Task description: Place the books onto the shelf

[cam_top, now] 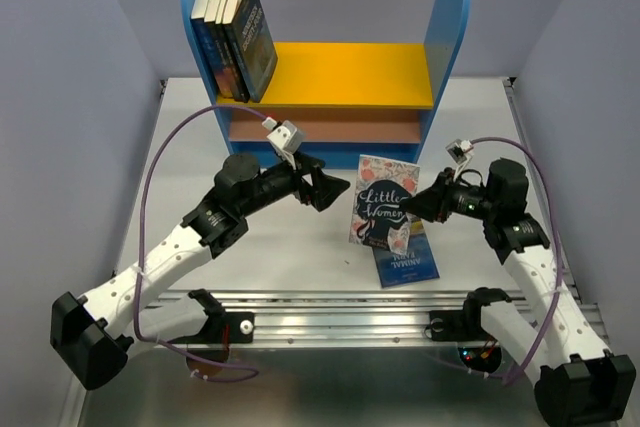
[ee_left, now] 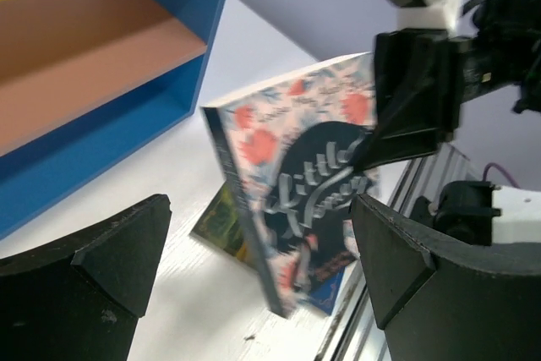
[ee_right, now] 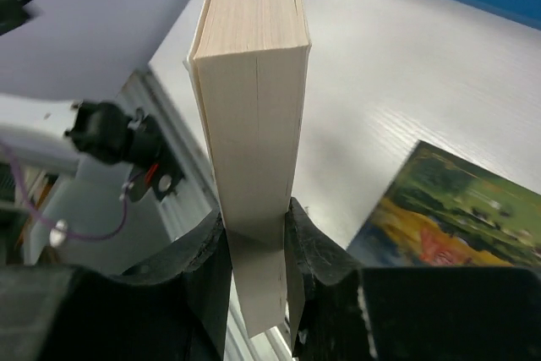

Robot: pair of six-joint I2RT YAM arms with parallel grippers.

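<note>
The right gripper [ee_right: 258,247] is pressed onto the Little Women paperback [ee_right: 254,65], pinching both covers near the pale page edge. It holds the book upright just right of centre in the overhead view. The left gripper [cam_top: 325,190] faces the book from the left with its fingers spread wide. In the left wrist view the book stands just beyond those fingers and touches neither.

A second paperback [cam_top: 403,262] lies flat on the table [cam_top: 180,167] below the raised book, at lower centre. At the top of the frame stands the shelf [cam_top: 445,17]. Four books [cam_top: 235,37] lean against its left blue panel on the yellow upper board.

This looks like a handover from right arm to left. To do it well, the left fingers should slide over the spine side, well away from the right fingers. They should close firmly on both covers before the right gripper lets go. Keeping the book vertical would let it stand beside the four without knocking them.
</note>
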